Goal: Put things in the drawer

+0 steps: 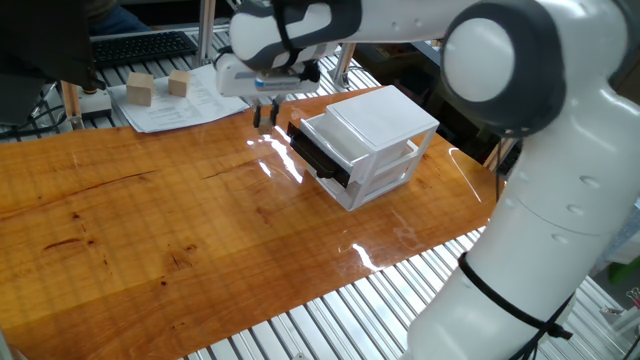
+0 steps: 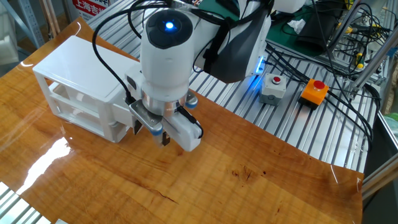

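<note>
The white two-drawer cabinet [image 1: 375, 125] stands on the wooden table; it also shows in the other fixed view [image 2: 74, 62]. Its upper black-fronted drawer [image 1: 318, 155] is pulled out a little toward the left. My gripper [image 1: 265, 117] hangs just left of the drawer front, above the table, fingers pointing down with a small gap and a tiny wooden cube held between them. In the other fixed view my gripper [image 2: 152, 135] hides the drawer front. The tiny wooden cube is in view.
Two larger tan wooden blocks [image 1: 139, 91] [image 1: 179, 83] lie on a paper sheet [image 1: 175, 112] at the table's far edge, near a keyboard [image 1: 140, 47]. Button boxes [image 2: 314, 91] [image 2: 273, 87] and cables lie on the slatted bench beyond the table.
</note>
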Available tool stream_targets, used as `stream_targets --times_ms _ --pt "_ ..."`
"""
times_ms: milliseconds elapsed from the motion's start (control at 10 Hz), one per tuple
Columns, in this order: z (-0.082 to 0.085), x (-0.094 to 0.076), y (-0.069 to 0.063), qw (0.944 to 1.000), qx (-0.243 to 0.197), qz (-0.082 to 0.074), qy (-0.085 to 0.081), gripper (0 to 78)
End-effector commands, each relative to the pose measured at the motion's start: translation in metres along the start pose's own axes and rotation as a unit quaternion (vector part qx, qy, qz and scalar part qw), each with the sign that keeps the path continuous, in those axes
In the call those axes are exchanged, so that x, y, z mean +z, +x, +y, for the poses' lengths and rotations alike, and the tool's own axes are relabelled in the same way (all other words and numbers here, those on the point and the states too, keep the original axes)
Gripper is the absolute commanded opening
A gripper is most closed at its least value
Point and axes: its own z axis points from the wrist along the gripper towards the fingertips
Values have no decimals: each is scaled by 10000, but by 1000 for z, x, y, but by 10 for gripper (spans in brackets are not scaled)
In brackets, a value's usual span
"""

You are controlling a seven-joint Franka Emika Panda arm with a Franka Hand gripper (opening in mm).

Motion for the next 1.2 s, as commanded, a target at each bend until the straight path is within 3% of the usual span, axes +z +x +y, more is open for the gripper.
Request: stream_targets --times_ms 100,200,400,1200 --pt "-26 -38 18 9995 -261 170 44 12" --pt "-37 -50 21 9990 -383 228 82 12" --pt "-47 -56 23 9981 -539 255 139 12" --pt "-81 -56 34 9947 -978 240 202 12"
